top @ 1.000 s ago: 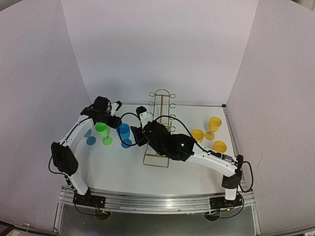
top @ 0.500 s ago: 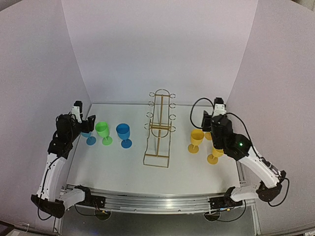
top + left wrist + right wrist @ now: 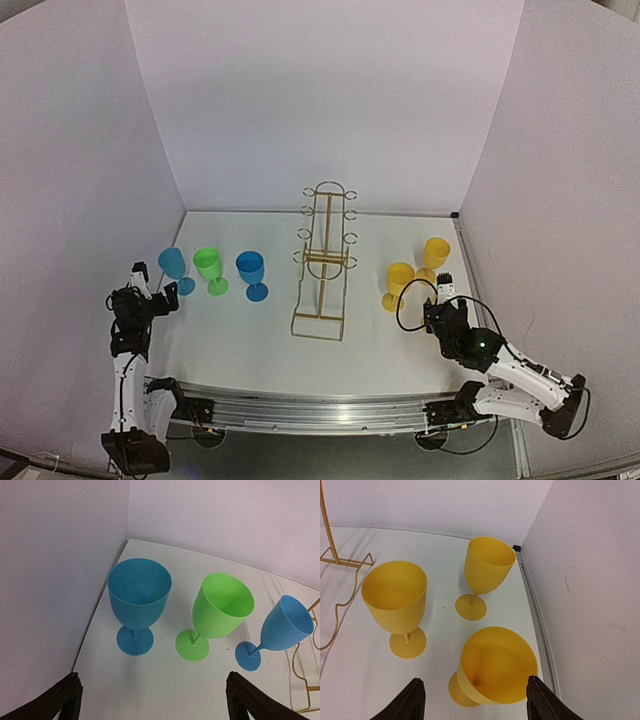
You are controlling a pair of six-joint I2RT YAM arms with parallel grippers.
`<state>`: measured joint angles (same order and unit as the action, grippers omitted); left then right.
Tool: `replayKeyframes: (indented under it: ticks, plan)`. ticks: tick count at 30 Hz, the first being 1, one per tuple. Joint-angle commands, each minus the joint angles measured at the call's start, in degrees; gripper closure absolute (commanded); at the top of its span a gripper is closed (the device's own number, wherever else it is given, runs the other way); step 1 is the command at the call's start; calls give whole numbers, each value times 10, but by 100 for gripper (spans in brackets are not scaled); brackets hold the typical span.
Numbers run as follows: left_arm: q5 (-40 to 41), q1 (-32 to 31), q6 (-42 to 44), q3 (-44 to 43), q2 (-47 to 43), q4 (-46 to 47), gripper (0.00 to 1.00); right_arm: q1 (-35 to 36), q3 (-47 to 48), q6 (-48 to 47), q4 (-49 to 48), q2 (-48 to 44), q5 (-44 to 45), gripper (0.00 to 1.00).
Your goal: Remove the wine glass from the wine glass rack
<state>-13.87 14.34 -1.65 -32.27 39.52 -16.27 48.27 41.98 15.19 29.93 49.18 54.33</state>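
Observation:
The gold wire wine glass rack (image 3: pixel 323 262) stands in the table's middle with no glass on it. Its wire shows at the right edge of the left wrist view (image 3: pixel 306 680) and at the left edge of the right wrist view (image 3: pixel 331 555). Two blue glasses (image 3: pixel 139 592) (image 3: pixel 287 627) and a green glass (image 3: pixel 222 605) stand upright ahead of my left gripper (image 3: pixel 155 705), which is open and empty. Three yellow glasses stand at the right. The nearest one (image 3: pixel 497 665) stands just ahead of my open right gripper (image 3: pixel 476 702), between the lines of its fingers.
In the top view the blue glass (image 3: pixel 172 266), green glass (image 3: pixel 210 268) and second blue glass (image 3: pixel 252 272) line up left of the rack. Three yellow glasses (image 3: pixel 400 282) (image 3: pixel 435 256) stand to its right. White walls enclose the table; a metal rail (image 3: pixel 535 610) edges its right side.
Both arms have drawn back from the table's middle to the near corners, left arm to the left, right arm to the right. Both grippers now hang low near the front edge.

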Motion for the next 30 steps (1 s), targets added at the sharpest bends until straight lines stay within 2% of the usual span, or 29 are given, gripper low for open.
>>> replayKeyframes:
  ticks: [1,5,9,14,17,20,24,26,30]
  plan:
    - [8,13,13,22,-15,72,0,-1,-72,-41,-116,-70,-33,34]
    - [12,15,13,33,-19,64,0,-1,-127,-69,-160,-149,-24,31]
    - [26,16,-25,57,-23,90,0,0,-148,-109,-161,-217,29,30]
    - [53,16,-51,99,-24,153,0,-1,-167,-174,-161,-220,65,26]
    - [42,16,-45,113,-22,160,0,-13,-182,-147,-159,-210,74,24]
    - [25,16,-41,118,-20,160,0,-55,-170,-108,-157,-175,85,24]
    - [7,16,-34,118,-15,168,0,-128,-75,-109,-126,-76,-18,25]
    - [-2,16,-32,120,-12,185,0,-152,-5,-142,-123,-17,-86,24]
    - [-17,16,-37,120,-17,195,0,-221,110,-182,-113,72,-167,24]
